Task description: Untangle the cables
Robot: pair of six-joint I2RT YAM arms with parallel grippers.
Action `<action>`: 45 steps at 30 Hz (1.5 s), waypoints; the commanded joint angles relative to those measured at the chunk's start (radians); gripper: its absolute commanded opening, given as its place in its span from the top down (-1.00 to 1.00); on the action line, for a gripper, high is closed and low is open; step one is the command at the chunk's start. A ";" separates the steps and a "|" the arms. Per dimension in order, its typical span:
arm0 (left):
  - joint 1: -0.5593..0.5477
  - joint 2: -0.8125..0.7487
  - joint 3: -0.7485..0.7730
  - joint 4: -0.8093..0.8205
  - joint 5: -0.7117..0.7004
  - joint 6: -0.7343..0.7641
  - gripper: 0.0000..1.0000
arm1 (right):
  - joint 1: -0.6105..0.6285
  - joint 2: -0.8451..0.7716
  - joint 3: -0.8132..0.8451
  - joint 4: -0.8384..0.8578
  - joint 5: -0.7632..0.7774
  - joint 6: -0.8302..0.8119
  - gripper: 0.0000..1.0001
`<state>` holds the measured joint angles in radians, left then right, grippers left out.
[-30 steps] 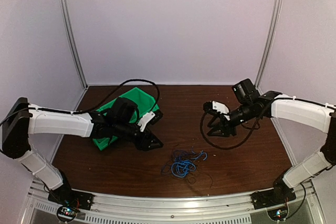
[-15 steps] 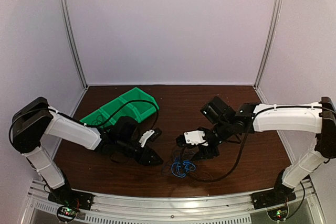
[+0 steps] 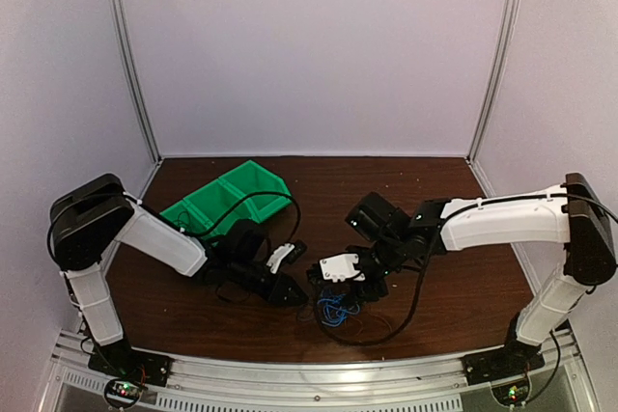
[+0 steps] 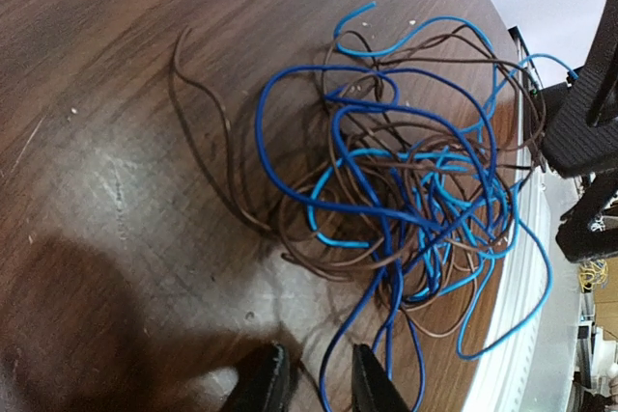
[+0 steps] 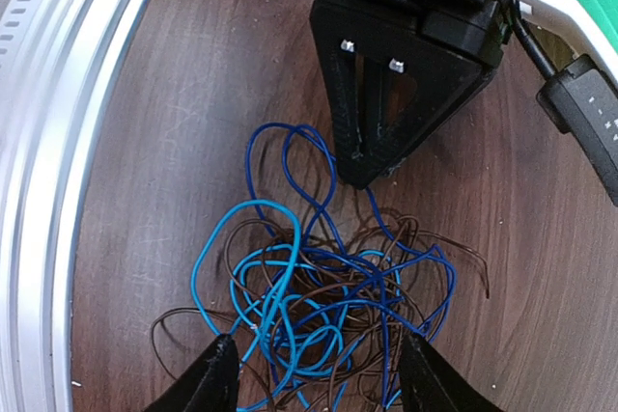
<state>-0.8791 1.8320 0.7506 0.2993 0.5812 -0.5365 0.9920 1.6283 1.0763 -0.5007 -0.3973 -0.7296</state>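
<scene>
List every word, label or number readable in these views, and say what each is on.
No text can be read.
Small white marks on the black part at the right edge of the right wrist view: too small to read.
The cables, green bin, table and both grippers, left and right: no print shows.

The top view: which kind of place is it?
Probably a robot test cell in a lab: plain white walls enclose a wooden table, two arms are bolted to its near edge, and only tangled cables and a green bin lie there.
</scene>
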 commanded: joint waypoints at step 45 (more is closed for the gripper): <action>0.036 -0.503 0.099 -0.391 -0.268 0.167 1.00 | -0.204 0.121 -0.130 0.245 0.002 0.147 0.10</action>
<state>-0.8764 1.4059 0.7956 0.0345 0.4164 -0.4206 0.8375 1.7748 0.9752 -0.2470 -0.3954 -0.5949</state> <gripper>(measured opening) 0.015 0.453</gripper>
